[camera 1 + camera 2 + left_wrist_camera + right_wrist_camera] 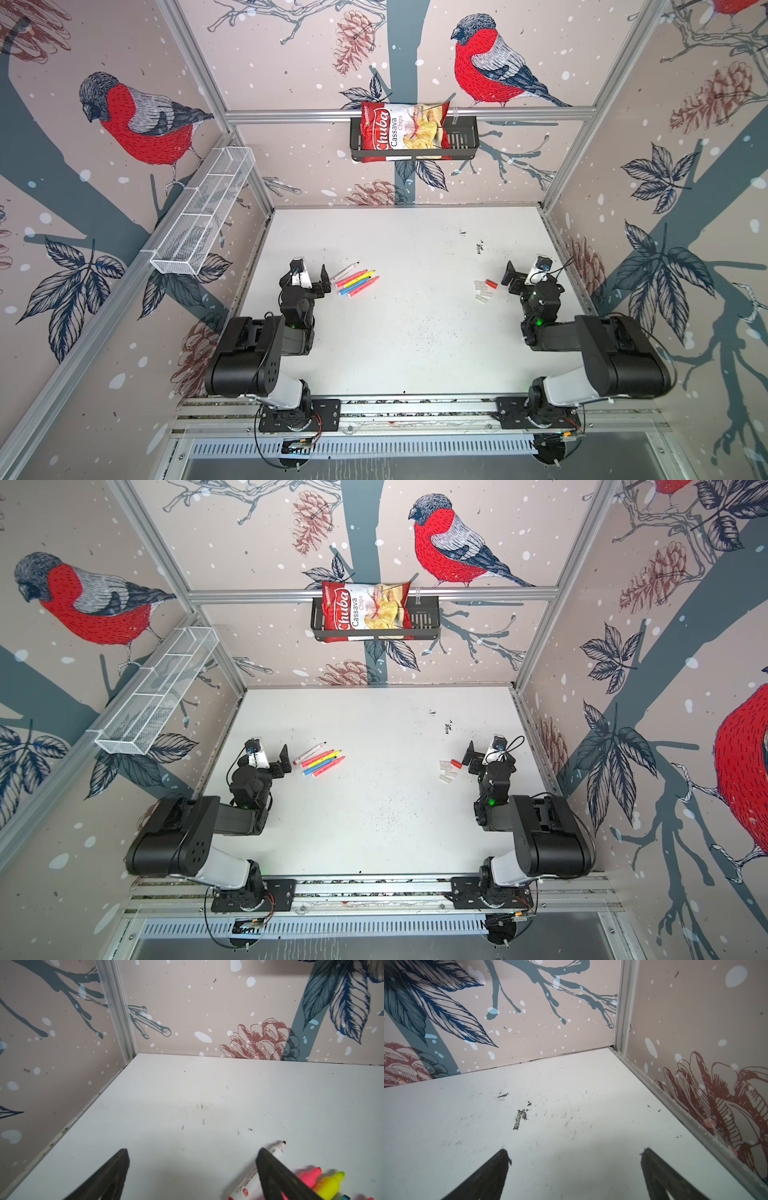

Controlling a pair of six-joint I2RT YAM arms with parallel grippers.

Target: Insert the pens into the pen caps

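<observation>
Pink, yellow, blue and white pens point(356, 282) lie packed near the desk's point(415, 340) left edge, and the pen caps point(484, 289) cluster near its right edge, none joined yet. The left fingers point(276, 1178) beside the white pen point(249, 1184) and the right fingers point(492, 1176) beside the caps stand wide apart and empty. Each should next single one piece from its tight cluster; the chip bag point(401, 129) on the back wall is well clear.

Table point(415, 324) matt wht, scuffed; pens point(356, 281) smooth plastic; chip bag point(401, 131) glossy; side basket point(203, 212) wire mesh.
</observation>
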